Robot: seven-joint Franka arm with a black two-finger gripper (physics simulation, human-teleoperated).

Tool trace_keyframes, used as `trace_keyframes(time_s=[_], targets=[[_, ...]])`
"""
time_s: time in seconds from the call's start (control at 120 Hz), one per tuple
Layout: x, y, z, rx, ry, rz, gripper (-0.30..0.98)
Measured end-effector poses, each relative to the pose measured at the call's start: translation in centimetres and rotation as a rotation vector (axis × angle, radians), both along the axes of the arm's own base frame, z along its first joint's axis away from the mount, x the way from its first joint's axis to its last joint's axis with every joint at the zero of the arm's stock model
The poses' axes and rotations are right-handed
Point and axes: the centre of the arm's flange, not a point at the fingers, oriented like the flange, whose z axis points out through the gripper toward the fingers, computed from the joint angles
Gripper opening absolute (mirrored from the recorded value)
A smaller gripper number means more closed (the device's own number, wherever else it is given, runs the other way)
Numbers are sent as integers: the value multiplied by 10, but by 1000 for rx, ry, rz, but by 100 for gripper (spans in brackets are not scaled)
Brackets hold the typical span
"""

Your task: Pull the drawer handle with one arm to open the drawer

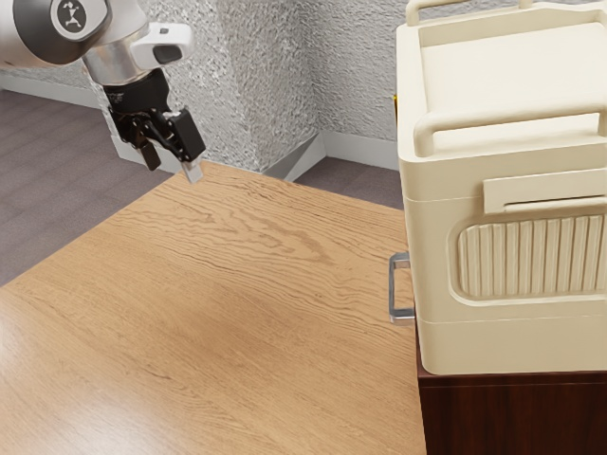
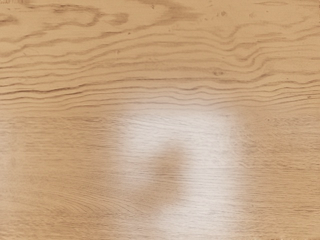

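Note:
The black gripper [image 1: 173, 171] hangs in the air over the table's far corner, at the exterior view's upper left. Its two fingers stand apart with nothing between them. A grey metal drawer handle [image 1: 393, 289] juts from the dark brown cabinet [image 1: 512, 412] at the exterior view's right, a long way from the gripper. The handle is a squared loop pointing toward the arm's side. The drawer front behind it is mostly hidden from this side, so how far the drawer stands out cannot be told.
A large cream cooler-like box [image 1: 503, 341] with rails sits on top of the cabinet, rising above the handle. The wooden table [image 1: 228, 313] spreads between gripper and cabinet; its grain [image 2: 160, 65] lies below the hand in the wrist view. A rough grey wall [image 1: 351, 66] stands behind.

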Motion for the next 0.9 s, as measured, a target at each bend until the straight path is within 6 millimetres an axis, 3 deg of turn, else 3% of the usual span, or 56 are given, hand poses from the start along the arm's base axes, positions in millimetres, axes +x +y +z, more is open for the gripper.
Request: trace_keyframes(time_s=[0.217,0.267,0.342,0.392,0.442,0.533,0.6,0.7,0.9], targets=[[-3,7,2,-19,-7,-8,69],[-25,11,38,-22,-76,3,68],[-87,4,117,-9,-222,21,69],[-112,2,142,-3,-271,34,69],[-123,-11,154,-5,-290,20,69],[-119,-52,157,-23,-287,-59,68],[-112,-63,152,-33,-275,-78,68],[-90,-63,135,-50,-254,-82,68],[-77,-43,125,-50,-261,-28,69]])
